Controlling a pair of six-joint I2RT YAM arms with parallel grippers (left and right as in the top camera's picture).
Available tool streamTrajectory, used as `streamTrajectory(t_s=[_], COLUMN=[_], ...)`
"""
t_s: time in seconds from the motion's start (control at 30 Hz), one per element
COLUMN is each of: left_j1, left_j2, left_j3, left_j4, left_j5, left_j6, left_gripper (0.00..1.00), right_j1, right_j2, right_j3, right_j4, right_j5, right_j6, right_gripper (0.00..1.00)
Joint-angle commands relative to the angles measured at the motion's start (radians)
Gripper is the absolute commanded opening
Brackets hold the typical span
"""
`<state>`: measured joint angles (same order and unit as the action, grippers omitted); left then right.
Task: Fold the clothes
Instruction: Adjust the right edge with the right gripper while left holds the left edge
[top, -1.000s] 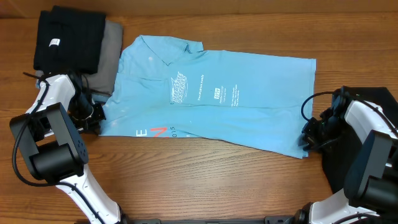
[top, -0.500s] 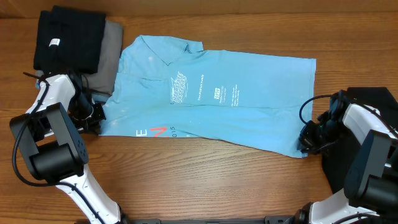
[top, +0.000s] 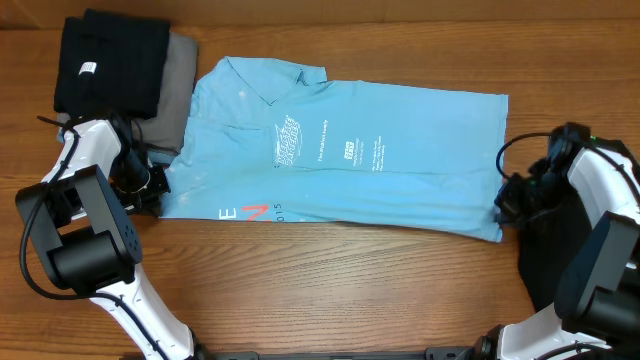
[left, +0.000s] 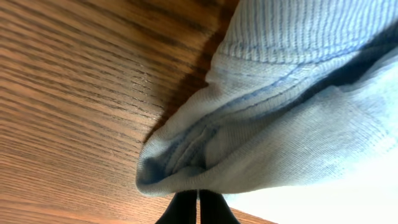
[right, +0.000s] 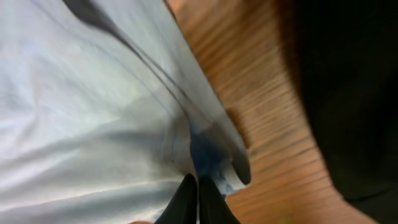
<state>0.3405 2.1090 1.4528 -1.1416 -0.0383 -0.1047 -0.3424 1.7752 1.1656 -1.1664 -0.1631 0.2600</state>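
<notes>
Item: shirt (top: 350, 160) — blue, flat on table (top: 330, 290). Held by: left gripper (top: 155, 196), clamped on near-left corner; right gripper (top: 503, 210), clamped on near-right corner (hem bunched at both tips). Step: first fold, corners gripped — next, probably, let go of the right corner while left gripper stays put.

Overhead evenly lit, sharp, soft shadows; right wrist view blurred throughout; left wrist view's T-shirt (left: 292, 106) glares white at the lower right.

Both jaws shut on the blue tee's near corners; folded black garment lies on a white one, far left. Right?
Not quite. The overhead view shows the black garment lying on a gray garment, not a white one. Both jaws do grip the blue tee.
</notes>
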Motion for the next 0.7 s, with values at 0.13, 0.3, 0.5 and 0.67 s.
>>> streamTrajectory(t_s=[0.13,0.3,0.5,0.67], left_j1=[0.014,0.014,0.014,0.014], left_j2=[0.013,0.013,0.013,0.013], left_j3=[0.0,0.0,0.0,0.001], left_j4=[0.021,0.016,0.009,0.0], left_j5=[-0.085,-0.101,-0.107,-0.107], left_j6=[0.0,-0.001,-0.008,-0.008], left_gripper=[0.04,0.04,0.04,0.05], right_j1=[-0.006,-0.006,-0.005,-0.005], right_j2=[0.0,0.0,0.001,0.001], right_j3=[0.025,0.025,0.025,0.023], right_j4=[0.05,0.077,0.029,-0.037], right_j5=[0.07,0.069,0.054,0.045], right_j6=[-0.005,-0.005,-0.006,0.002], right_gripper=[0.05,0.05,0.44,0.44])
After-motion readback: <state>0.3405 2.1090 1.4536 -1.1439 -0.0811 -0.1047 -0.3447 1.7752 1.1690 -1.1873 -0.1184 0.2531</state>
